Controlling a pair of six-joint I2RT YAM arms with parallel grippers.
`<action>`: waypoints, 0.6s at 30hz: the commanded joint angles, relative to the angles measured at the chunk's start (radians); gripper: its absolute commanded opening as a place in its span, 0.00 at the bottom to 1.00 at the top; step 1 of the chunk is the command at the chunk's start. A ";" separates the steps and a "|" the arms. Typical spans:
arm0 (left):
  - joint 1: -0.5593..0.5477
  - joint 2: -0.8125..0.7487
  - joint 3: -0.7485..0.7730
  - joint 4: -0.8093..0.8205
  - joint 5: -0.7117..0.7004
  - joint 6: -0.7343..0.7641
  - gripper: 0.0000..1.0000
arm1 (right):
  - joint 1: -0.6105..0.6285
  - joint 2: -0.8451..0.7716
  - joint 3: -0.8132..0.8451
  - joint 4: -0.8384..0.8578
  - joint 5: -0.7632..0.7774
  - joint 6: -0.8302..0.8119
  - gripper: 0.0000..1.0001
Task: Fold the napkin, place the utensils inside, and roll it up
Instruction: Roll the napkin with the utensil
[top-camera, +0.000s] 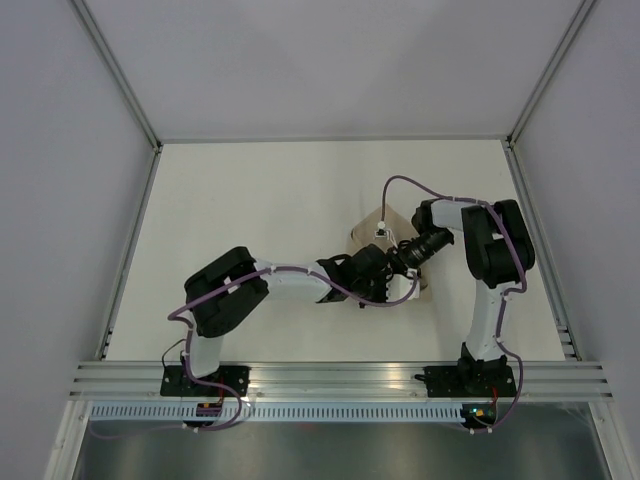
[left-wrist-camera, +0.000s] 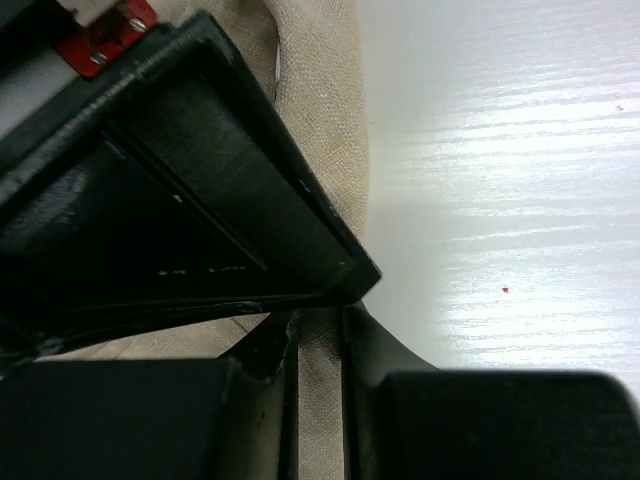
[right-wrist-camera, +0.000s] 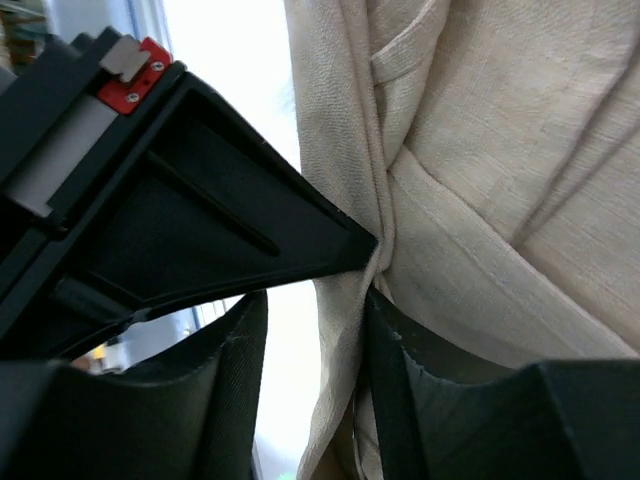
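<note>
The tan napkin (top-camera: 367, 229) lies bunched in the middle of the white table, mostly covered by both grippers. My left gripper (top-camera: 377, 279) reaches in from the left. In the left wrist view the left gripper (left-wrist-camera: 318, 400) has its jaws close together with a strip of napkin (left-wrist-camera: 322, 130) filling the narrow gap. My right gripper (top-camera: 393, 257) meets it from the right. In the right wrist view the right gripper (right-wrist-camera: 312, 390) has its jaws apart, and a hanging fold of napkin (right-wrist-camera: 500, 150) lies against its right finger (right-wrist-camera: 410, 390). The fork is hidden.
Each wrist view shows the other gripper's black triangular finger (left-wrist-camera: 200, 200) close above my own jaws. Metal frame rails (top-camera: 130, 250) run along both table sides, and a rail (top-camera: 340, 378) crosses the near edge by the arm bases. Purple cables loop over both arms.
</note>
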 joint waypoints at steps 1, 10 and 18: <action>0.013 0.088 0.022 -0.235 0.176 -0.101 0.02 | -0.028 -0.118 -0.001 0.175 0.104 -0.007 0.51; 0.076 0.174 0.185 -0.451 0.290 -0.187 0.02 | -0.109 -0.338 -0.058 0.470 0.209 0.277 0.60; 0.142 0.260 0.332 -0.606 0.475 -0.265 0.02 | -0.224 -0.508 -0.115 0.553 0.206 0.314 0.60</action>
